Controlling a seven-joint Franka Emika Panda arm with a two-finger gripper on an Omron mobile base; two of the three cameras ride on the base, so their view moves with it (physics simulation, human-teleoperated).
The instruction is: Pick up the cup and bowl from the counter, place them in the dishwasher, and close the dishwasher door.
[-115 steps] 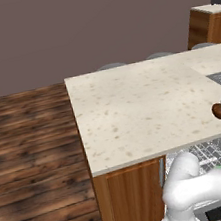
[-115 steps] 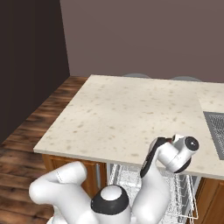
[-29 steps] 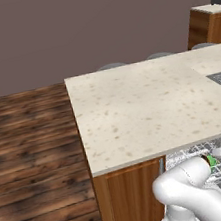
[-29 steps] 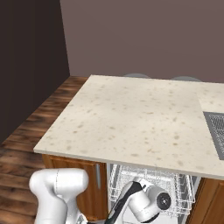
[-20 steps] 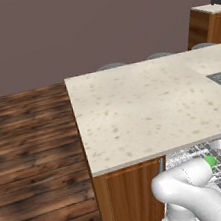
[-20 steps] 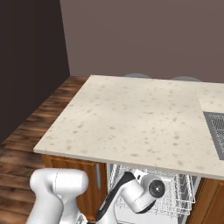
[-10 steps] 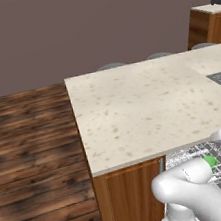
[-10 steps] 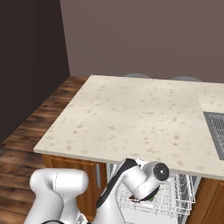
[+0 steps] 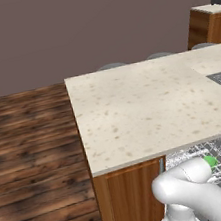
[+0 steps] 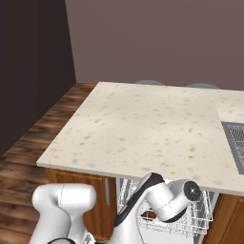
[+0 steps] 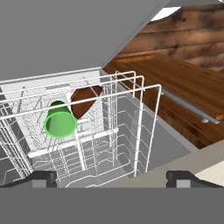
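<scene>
Wood floor: you have dark plank flooring (image 9: 32,145) at the far left of the left base view, running alongside the island.
Counter: the beige speckled counter (image 9: 147,106) spreads across the middle of both base views, bare where you can see it, over an orange-brown cabinet front (image 9: 129,198).
Cup: your bright green cup (image 11: 60,122) lies tipped on its side inside the white wire rack (image 11: 131,109), its round end turned toward the hand camera; in the left base view you catch it as a green spot (image 9: 210,161) just past the arm's elbow.
Bowl: the reddish-brown bowl (image 11: 85,99) stands on edge in the same rack, just right of the cup and leaning against it.
Dishwasher: the dishwasher (image 10: 190,221) sits under the counter edge with its rack pulled out; you see pale grey tub walls around the wires in the hand view.
Dishwasher door: you cannot tell from these views where the grey door panel sits.
Gripper: your gripper (image 11: 111,177) is released, its two dark fingertips (image 11: 43,177) spread wide apart at the bottom of the hand view, nothing between them, hovering outside the near side of the rack and apart from both cup and bowl.
Sink: a grey ribbed sink (image 10: 236,145) sits at the right edge of the counter.
</scene>
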